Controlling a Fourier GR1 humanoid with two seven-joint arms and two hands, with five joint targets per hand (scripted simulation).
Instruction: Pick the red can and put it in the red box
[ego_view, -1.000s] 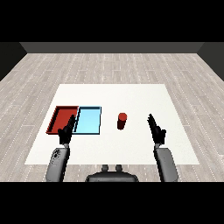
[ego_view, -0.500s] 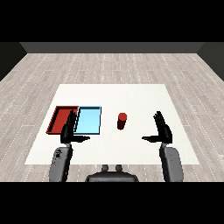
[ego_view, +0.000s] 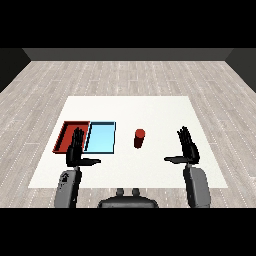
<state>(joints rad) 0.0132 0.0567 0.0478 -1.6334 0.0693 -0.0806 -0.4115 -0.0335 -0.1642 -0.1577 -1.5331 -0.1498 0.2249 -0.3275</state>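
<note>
A red can (ego_view: 139, 138) stands upright near the middle of the white table. The red tray (ego_view: 67, 135) lies at the left, with the light blue tray (ego_view: 101, 137) touching its right side. My right hand (ego_view: 188, 149) is raised to the right of the can, well apart from it, fingers straight up and thumb pointing left toward the can. My left hand (ego_view: 76, 150) hovers over the near edge of the red tray, fingers straight, thumb pointing right. Neither hand holds anything.
The white table (ego_view: 130, 110) stretches wide behind the trays and the can. Its near edge runs beneath both forearms. Grey wood floor surrounds it.
My right hand has moved outward to the right and slightly nearer, opening up with its thumb spread. The left hand has barely shifted. The can has not moved.
</note>
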